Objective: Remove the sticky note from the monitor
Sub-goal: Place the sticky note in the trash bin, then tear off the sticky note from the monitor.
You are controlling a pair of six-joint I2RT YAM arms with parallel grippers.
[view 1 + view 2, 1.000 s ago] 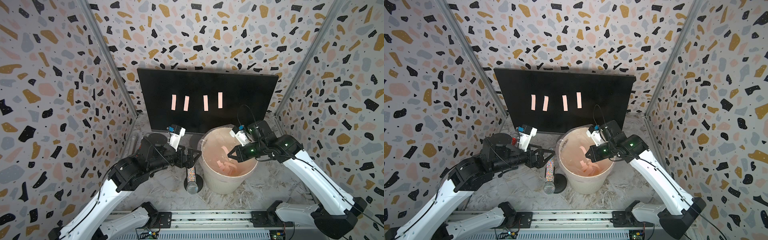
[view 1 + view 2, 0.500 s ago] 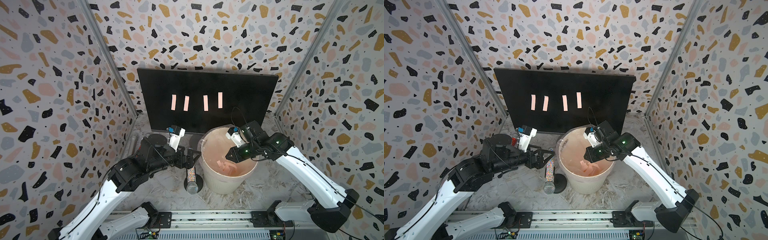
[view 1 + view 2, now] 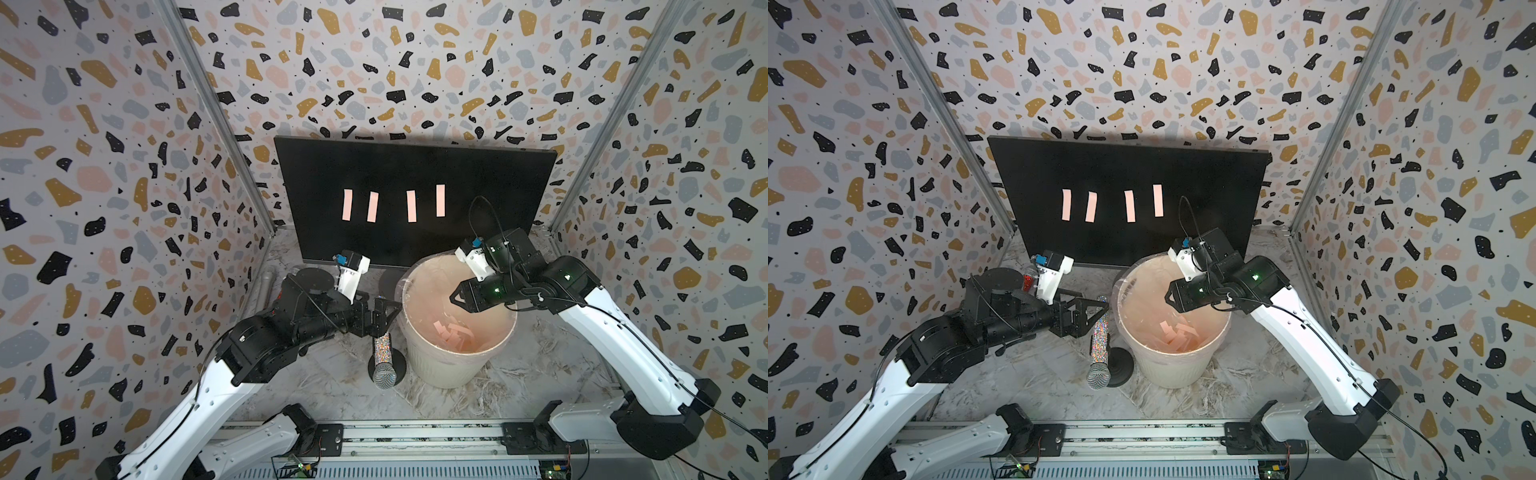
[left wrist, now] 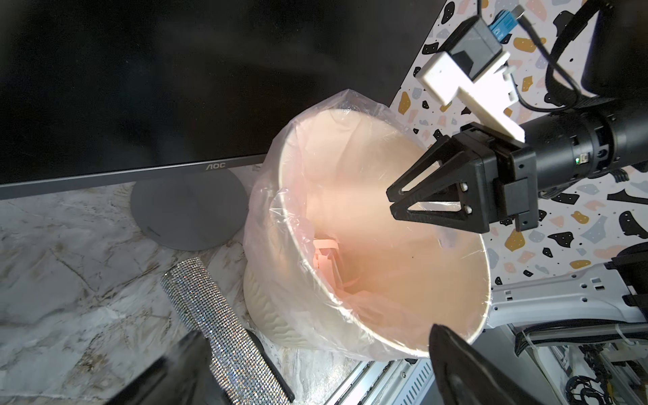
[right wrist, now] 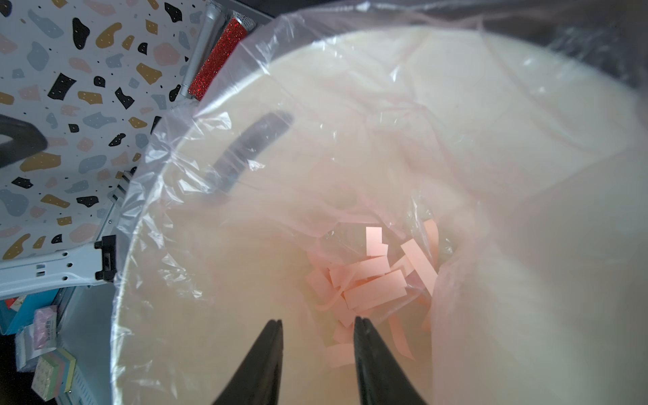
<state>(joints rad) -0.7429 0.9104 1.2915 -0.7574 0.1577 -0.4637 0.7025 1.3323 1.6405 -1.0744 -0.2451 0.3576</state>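
Note:
The black monitor (image 3: 415, 166) (image 3: 1129, 166) stands at the back, with several pink sticky notes (image 3: 411, 206) (image 3: 1130, 206) in a row on its screen. My right gripper (image 3: 455, 297) (image 3: 1168, 296) (image 5: 317, 321) hangs over the mouth of the cream bin (image 3: 444, 370) (image 3: 1167, 370). It is open with nothing between its fingers. In the right wrist view a pile of pink strips (image 5: 371, 280) lies at the bin's bottom. My left gripper (image 3: 390, 311) (image 3: 1096, 311) (image 4: 312, 333) is wide open and empty, raised beside the bin's left side.
A clear plastic liner (image 4: 266, 196) covers the bin. A glittery microphone (image 3: 382, 353) (image 4: 210, 308) on a small black stand leans just left of the bin, under my left gripper. A red glittery microphone (image 5: 219, 58) lies farther left. The monitor's round base (image 4: 189, 210) sits behind the bin.
My right gripper has gone from shut to open above the bin and shifted a little toward the back. The left arm has not moved.

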